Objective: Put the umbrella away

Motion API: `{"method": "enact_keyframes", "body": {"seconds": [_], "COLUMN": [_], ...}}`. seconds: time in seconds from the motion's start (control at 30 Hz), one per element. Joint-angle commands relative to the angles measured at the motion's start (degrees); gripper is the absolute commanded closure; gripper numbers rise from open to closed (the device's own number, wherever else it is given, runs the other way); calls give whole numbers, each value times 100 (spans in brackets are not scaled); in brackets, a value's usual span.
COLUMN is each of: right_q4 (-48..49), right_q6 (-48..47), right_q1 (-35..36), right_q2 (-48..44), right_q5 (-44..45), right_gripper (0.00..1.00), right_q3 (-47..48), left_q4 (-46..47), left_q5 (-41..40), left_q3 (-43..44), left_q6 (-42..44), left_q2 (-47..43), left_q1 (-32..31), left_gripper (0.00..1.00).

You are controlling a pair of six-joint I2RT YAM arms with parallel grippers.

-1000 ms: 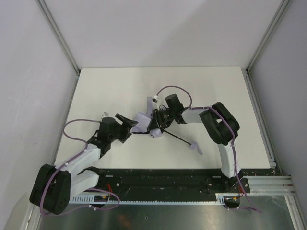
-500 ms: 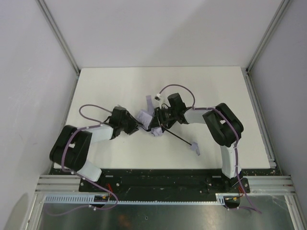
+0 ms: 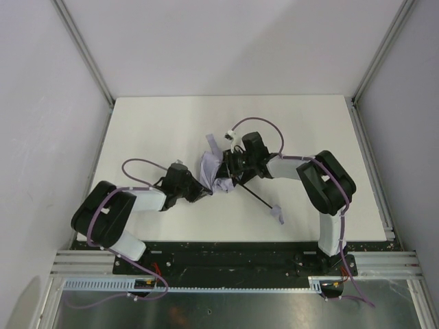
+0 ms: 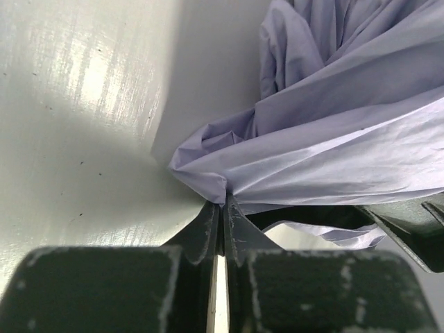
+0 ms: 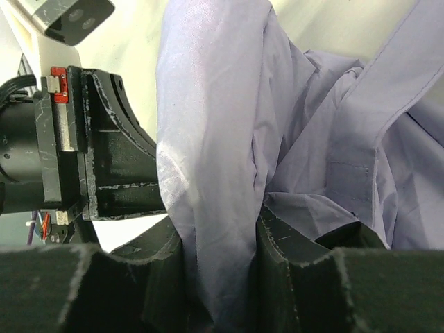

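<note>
umbrella (image 3: 219, 179): crumpled lavender fabric, thin black shaft | left hand (image 4: 223, 225): pinches fabric corner | right hand (image 5: 220, 277): pinches fold

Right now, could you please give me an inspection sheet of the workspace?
Surface: white table, no spills seen.
Job's things: umbrella lying mid-table, canopy crumpled, black shaft extended, handle toward the near right.
Clutter: nothing seen.
Grippers: left gripper shut on a canopy fold; right gripper shut on canopy fabric.
Cables: purple cables looping off both arms.
Surroundings: grey walls with metal frame posts.
</note>
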Motion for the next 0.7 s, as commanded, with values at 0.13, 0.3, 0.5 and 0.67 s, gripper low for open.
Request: {"method": "enact_keyframes", "body": {"seconds": [0.13,0.3,0.5,0.67], "right_q4": [1580,1421,1563,1722], "right_q6": [665,448,541,688], "right_q1": [-161,-256,-674,-757], "right_q2": [-683,-999,-1469,-1594], "right_q5": [-485,-1447,-1658,-1240], "right_gripper": [100,100,100,100], "right_q3": [-209,-411,-773,-796], "left_q4": [-35,4,5,16], "left_q5": [-157,-199,-82,170], "left_q3": [-104,-101,-84,-20], "left_q6": [40,295,595,548], "left_q2": [244,348,-126,-744], "left_q1": [-3,339,452,299], "left_gripper": [100,100,100,99]}}
